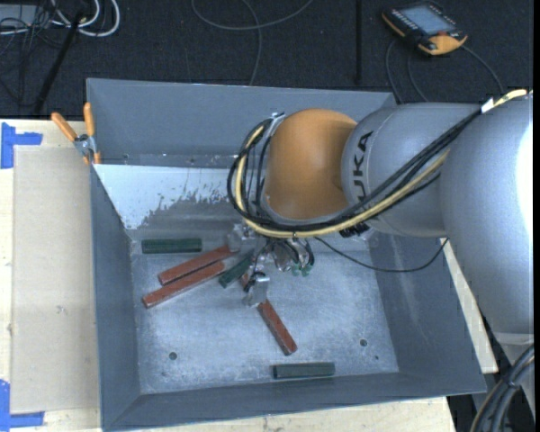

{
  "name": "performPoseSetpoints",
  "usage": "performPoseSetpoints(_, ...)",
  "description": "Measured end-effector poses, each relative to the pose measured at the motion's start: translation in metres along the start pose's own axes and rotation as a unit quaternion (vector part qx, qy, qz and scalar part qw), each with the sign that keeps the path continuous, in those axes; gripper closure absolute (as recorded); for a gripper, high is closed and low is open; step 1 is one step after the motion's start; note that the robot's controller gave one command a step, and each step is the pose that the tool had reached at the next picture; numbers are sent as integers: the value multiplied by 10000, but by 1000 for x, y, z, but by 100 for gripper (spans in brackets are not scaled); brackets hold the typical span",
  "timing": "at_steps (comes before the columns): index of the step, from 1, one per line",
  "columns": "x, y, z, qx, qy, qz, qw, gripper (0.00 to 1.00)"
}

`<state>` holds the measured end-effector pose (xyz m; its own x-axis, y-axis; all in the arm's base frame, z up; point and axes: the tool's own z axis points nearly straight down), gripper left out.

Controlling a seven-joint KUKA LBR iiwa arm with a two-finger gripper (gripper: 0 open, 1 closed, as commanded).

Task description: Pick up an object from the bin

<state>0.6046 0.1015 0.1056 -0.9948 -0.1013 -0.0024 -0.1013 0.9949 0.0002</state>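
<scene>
My gripper (256, 283) is low in the middle of the bin, below the arm's orange cover. It stands over the spot where several flat bars meet. A short dark green bar (233, 276) lies right at its left side. Two long reddish-brown bars (194, 265) (182, 287) fan out to the left from there. Another reddish-brown bar (277, 326) runs down and to the right from just under the gripper. Whether anything is held cannot be made out.
A dark green bar (171, 245) lies apart near the bin's back left slope. Another dark green bar (303, 371) lies by the front wall. The arm and its cables cover the bin's back right.
</scene>
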Motion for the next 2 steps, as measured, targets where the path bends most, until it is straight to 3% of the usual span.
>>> performPoseSetpoints(1, 4, 54, 27, 2, 14, 775, 9970, 100)
performPoseSetpoints(2, 4, 54, 27, 2, 14, 779, 9970, 100)
